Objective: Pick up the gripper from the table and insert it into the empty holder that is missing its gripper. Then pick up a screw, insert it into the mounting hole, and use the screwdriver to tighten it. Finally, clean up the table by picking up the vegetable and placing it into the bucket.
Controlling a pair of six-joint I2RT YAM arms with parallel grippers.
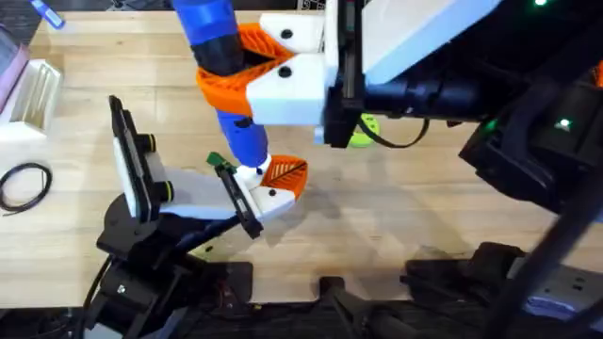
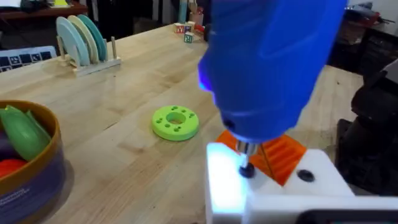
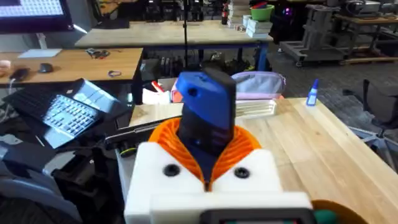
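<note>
Screwdriver [image 3: 205,106] clamped upright between the orange pads of the right claw [image 3: 206,152], which is closed on its blue body. Just below that claw, its thin tip meets the white holder [image 2: 227,186], the orange gripper [image 2: 283,155] seated beside the tip. Left claw [image 1: 252,196] near the holder: cannot tell its opening. Farther off on the counter [image 2: 124,81] lies a green disc [image 2: 176,122], the bucket [image 2: 31,180] off to one side

bucket [image 2: 37,180] cut off by edge

green holed disc [image 2: 175,121], plate rack [image 2: 84,42], black cable [image 1: 24,184]
</note>
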